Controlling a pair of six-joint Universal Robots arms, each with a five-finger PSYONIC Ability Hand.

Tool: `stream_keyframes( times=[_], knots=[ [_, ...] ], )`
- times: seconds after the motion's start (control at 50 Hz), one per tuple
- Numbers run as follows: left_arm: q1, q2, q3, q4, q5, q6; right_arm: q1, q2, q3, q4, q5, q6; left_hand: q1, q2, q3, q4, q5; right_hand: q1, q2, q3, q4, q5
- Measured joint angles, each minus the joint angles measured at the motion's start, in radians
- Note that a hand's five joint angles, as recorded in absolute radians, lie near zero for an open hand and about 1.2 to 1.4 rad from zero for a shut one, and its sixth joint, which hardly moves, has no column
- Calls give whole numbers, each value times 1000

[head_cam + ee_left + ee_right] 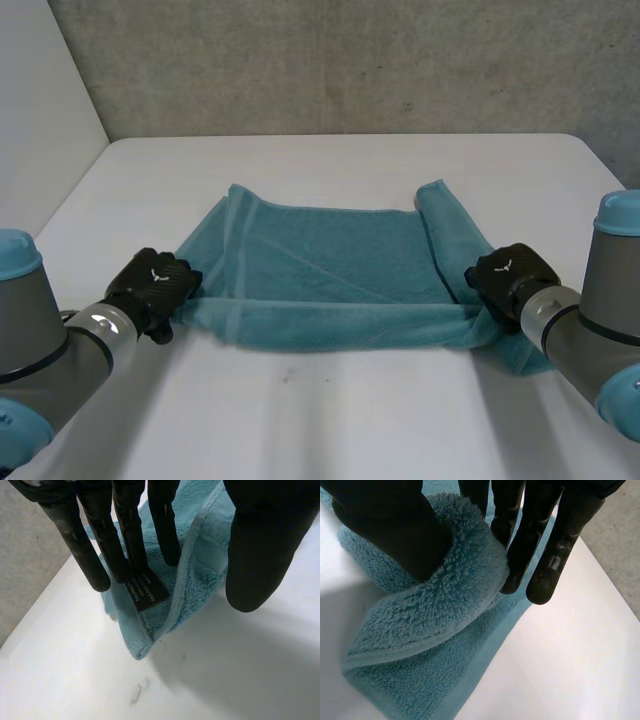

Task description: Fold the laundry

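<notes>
Teal towel (330, 270) is lying across the middle of the white counter (330, 400), spread wide from 9 o'clock to 3 o'clock. Its 3 o'clock end is doubling back over itself in a thick roll. Its near edge is running in a straight band between the two hands.

Left hand (152, 285) is sitting at the towel's near corner, at about 8 o'clock of the cloth. In the left wrist view its fingers (131, 535) are reaching straight down one face of the corner, with a black label (145, 591) showing at their tips. The thumb (260, 555) is standing on the other side of the fold. Thumb contact is poorly shown, but the hand appears to be still open around the corner, which is hanging just clear of the counter.

Right hand (508, 275) is sitting at the towel's 3 o'clock end, near the near corner. In the right wrist view its thumb (390, 525) is pressing into the rolled pile while its fingers (530, 545) are closing on the far side. The hand is gripping that fold firmly.

A grey wall (340, 60) is standing behind the counter at 12 o'clock.
</notes>
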Motion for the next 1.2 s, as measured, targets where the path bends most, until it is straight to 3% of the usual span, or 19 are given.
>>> stream_keyframes(
  times=[0.18, 0.2, 0.22, 0.24, 0.26, 0.32, 0.48, 0.62, 0.74, 0.8, 0.9, 0.96, 1.08, 1.2],
  knots=[
    [-1, -103, 53, 117, -1, -14, 0, 3, 11, -4, 0, 1, 1, 3, 0, 1, 5, 0, 0, 0, 0, 1],
    [-3, -126, 65, 134, -1, -13, -1, 3, 10, -9, 0, 1, 87, 80, 75, 79, 81, 0, 0, 0, 0, 1],
    [-5, -139, 72, 141, -1, -13, -2, 5, 7, -11, 0, 1, 312, 299, 290, 279, 277, 0, 0, 0, 0, 1],
    [-5, -139, 72, 141, -1, -13, -2, 5, 7, -11, 0, 1, 312, 299, 290, 279, 277, 0, 0, 0, 0, 1],
    [-7, -159, 86, 147, -1, -13, -4, 8, 0, -15, 0, 0, 519, 493, 472, 484, 480, 0, 0, 0, 0, 1],
    [-10, -178, 105, 151, 1, -12, -6, 16, -16, -17, -1, -2, 527, 572, 558, 570, 524, 0, 0, 0, 0, 1],
    [-39, -208, 375, 212, -2, -27, -6, 69, -308, -44, 12, 1, 527, 580, 568, 576, 524, 0, 0, 0, 0, 1],
    [-62, -174, 739, 353, -68, -115, 1, 83, -674, -251, 71, 49, 527, 581, 569, 579, 524, 0, 0, 0, 0, 1],
    [-61, -109, 856, 537, -156, -185, 5, 1, -688, -485, 95, 101, 527, 581, 569, 579, 524, 0, 0, 0, 0, 1],
    [-58, -52, 780, 613, -184, -210, 5, -78, -559, -572, 87, 129, 527, 582, 569, 579, 524, 0, 0, 0, 0, 1],
    [-54, -17, 644, 630, -185, -219, 3, -123, -417, -588, 71, 140, 527, 582, 569, 579, 524, 0, 0, 0, 0, 1],
    [-52, 5, 392, 624, -177, -221, -3, -147, -186, -550, 36, 139, 527, 583, 569, 580, 524, 0, 0, 1, 0, 1],
    [-49, -6, 121, 616, -153, -216, -8, -125, 13, -474, -14, 132, 527, 583, 570, 580, 524, 0, 0, 1, 1, 1],
    [-44, -51, -19, 612, -136, -208, -10, -26, 95, -405, -66, 126, 527, 583, 570, 580, 524, 0, 5, 1, 3, 1]
  ],
)
